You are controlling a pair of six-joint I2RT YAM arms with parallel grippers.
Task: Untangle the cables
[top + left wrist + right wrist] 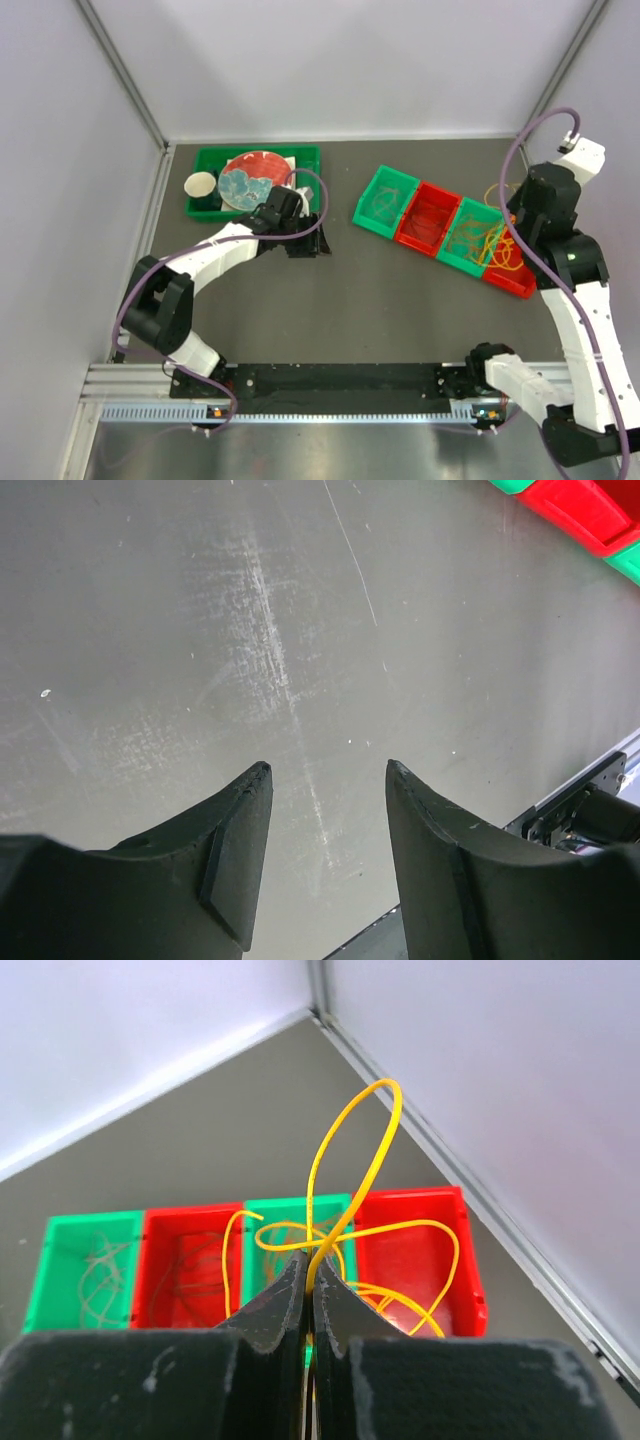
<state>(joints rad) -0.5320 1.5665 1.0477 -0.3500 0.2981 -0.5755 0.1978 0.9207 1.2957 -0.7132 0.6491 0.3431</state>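
My right gripper (310, 1270) is shut on a yellow cable (352, 1156) and holds it lifted above the row of bins; its loops hang over the green bin (296, 1222) and the far-right red bin (420, 1250). In the top view the yellow and orange cables (498, 247) lie in a tangle over the two right bins, below my right gripper (520, 222). Thin dark cables lie in the red bin (190, 1260) and pale ones in the left green bin (85, 1270). My left gripper (328, 772) is open and empty over bare table.
Four bins stand in a slanted row (440, 225) at right centre. A green tray (305, 160) at the back left holds a red and blue plate (252, 180) and a cup (200, 185). White walls enclose the table; a rail runs along the near edge.
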